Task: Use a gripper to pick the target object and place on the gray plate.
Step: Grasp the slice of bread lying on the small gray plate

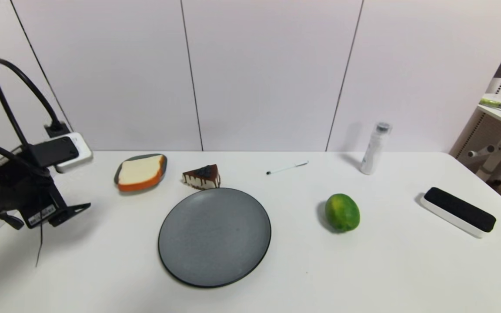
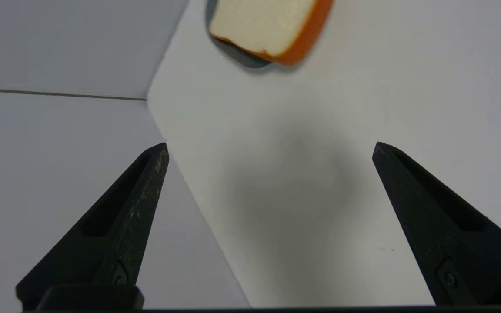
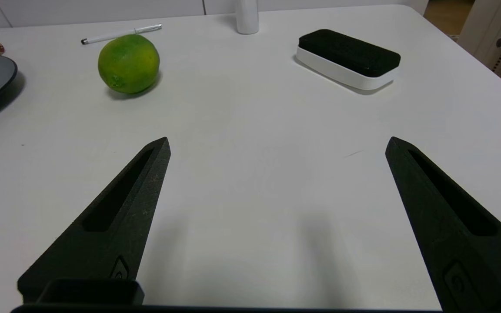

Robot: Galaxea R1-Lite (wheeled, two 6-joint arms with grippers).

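Orange-crusted toast lies on its small dish ahead of my left gripper, fingers wide apart and empty, so next I reach forward, grab it, then carry it to the gray plate.

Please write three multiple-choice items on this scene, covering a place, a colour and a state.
1. Where does the toast lie?
A. on the grey plate
B. on a small dish left of the cake
C. beside the lime

2. What colour is the toast's crust?
A. green
B. black
C. orange

3. How is the left pincer?
A. open, holding nothing
B. shut on the toast
C. shut on the pen

Answers:
1 B: the head view shows the dish's edge under the toast.
2 C: the rim is orange.
3 A: its fingers stand wide apart over bare table.
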